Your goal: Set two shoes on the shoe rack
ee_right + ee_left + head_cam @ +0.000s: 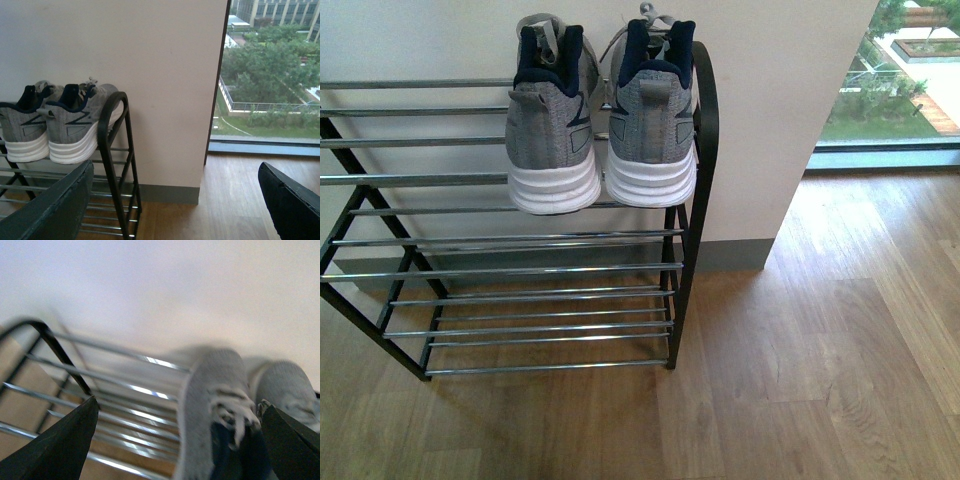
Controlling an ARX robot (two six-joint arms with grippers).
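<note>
**Both grey sneakers stand on the rack's top shelf**

The low shoe rack of thin black metal frame and shiny silver rods (520, 270) stands against a white wall (770, 100) on a wooden plank floor (820, 350). Two grey knit sneakers with thick white soles and navy collars sit on its top tier at the right end. The left sneaker (553, 130) and the right sneaker (652, 125) stand just beside each other, heels towards the robot and toes towards the wall. The right sneaker is close against the curved black end of the frame.

The left gripper (178, 405) has its dark fingers spread wide, clamped on nothing. Its blurred view looks over the sneakers' laces and toes, near the top rods.

The right gripper (176, 166) is likewise spread wide and holds nothing. It sits off the rack's right end, apart from it, with a tall window (270, 75) showing trees beyond
</note>
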